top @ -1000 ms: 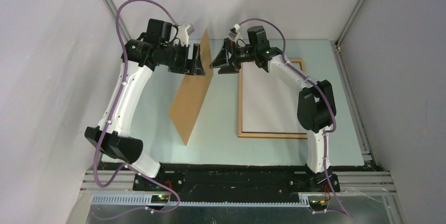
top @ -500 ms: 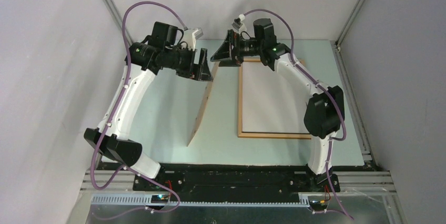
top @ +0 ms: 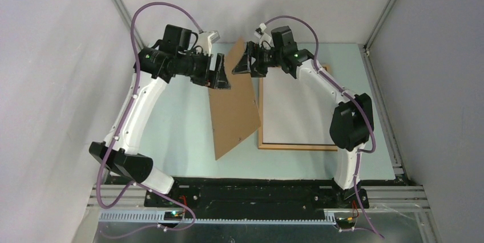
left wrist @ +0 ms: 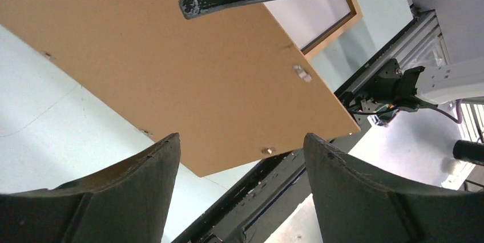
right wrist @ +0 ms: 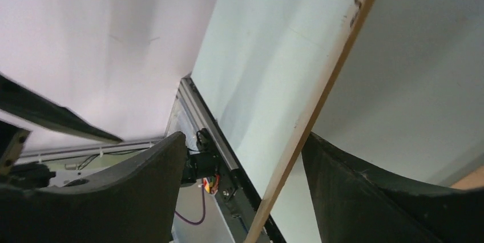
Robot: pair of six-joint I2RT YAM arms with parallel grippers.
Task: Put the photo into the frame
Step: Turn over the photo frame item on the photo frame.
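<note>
Left tool (top: 220, 75) and right tool (top: 243, 63), both spread, flank a tilted flat brown backing board (top: 234, 112); the white-backed photo (top: 294, 112) seemingly lies inside the thin light-wood frame (top: 297, 146), so the board next needs lowering squarely.

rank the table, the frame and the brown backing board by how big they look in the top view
1. table
2. frame
3. backing board, but it is tilted and raised nearer the camera, so its place below the frame is unsure

From above, the board (top: 234, 106) hides part of the frame (top: 297, 146)'s left rail, and my right arm (top: 319, 83) covers its far edge. The photo (top: 294, 112)'s printed side is out of sight.
</note>
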